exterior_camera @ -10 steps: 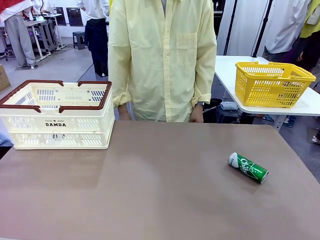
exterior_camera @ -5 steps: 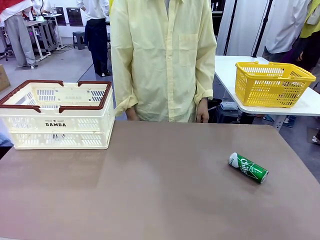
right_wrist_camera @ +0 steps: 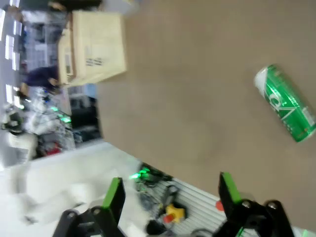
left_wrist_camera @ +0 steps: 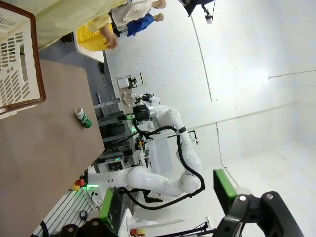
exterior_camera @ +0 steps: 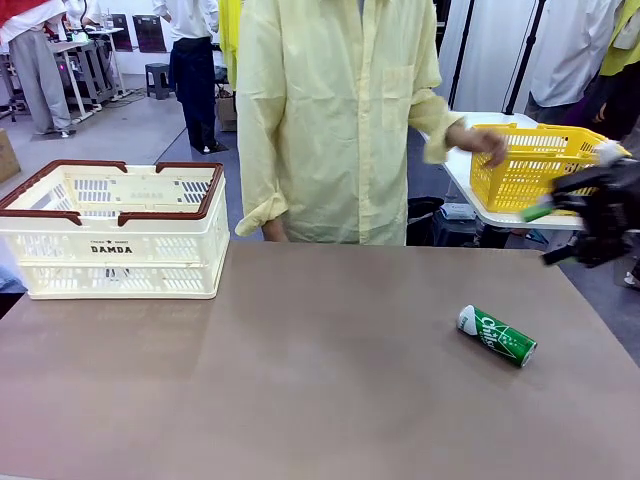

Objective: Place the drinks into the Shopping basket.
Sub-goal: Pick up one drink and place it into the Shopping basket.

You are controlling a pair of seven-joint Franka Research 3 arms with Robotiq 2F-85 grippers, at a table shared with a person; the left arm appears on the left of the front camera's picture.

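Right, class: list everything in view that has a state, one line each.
Can: lying on its side on the table.
Crate: upright, open-topped.
Yellow basket: upright.
Left hand: open, holding nothing.
Right hand: open, holding nothing.

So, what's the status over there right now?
Left tool open, right tool open, both empty. Green can lying on the table, outside the white basket. Nothing between them; person's hand at the yellow basket.

Green can [exterior_camera: 497, 335], white lettering, lying on its side, table [exterior_camera: 320, 400] right. Cream slotted Shopping basket [exterior_camera: 112, 245] upright, far left.
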